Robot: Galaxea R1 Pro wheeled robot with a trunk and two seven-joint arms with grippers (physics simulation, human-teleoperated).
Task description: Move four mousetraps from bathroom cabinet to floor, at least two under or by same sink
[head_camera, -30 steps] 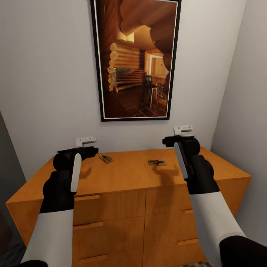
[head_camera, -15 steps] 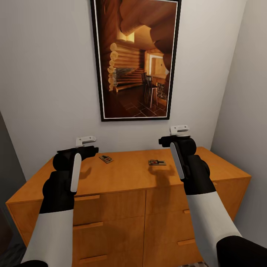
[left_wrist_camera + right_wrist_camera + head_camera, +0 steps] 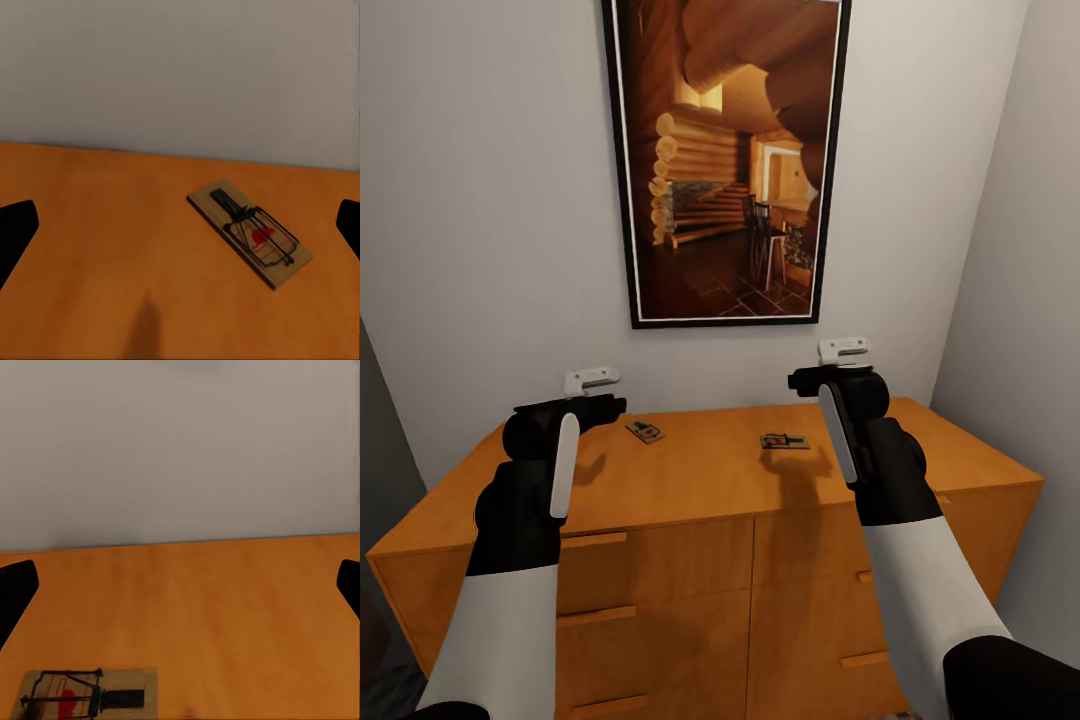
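Hovering wide-spread and empty, the left gripper (image 3: 595, 395) and right gripper (image 3: 840, 365) faced two mousetraps (image 3: 645, 431) (image 3: 783, 440) near the cabinet's (image 3: 700, 480) back edge; a shallow pinch could skid them.

The cabinet (image 3: 700, 500) is orange-brown wood with a smooth, faintly grained top and bar handles of the same colour; the two mousetraps, one (image 3: 645, 431) to the left and the other (image 3: 783, 440) to the right, are tan plates with dark wire and a red mark; the wall (image 3: 490, 220) is plain pale grey; the framed picture (image 3: 726, 160) has a black frame, a thin white border and warm brown log tones; both arms are black with white forearms; the fingers (image 3: 15, 232) are black.
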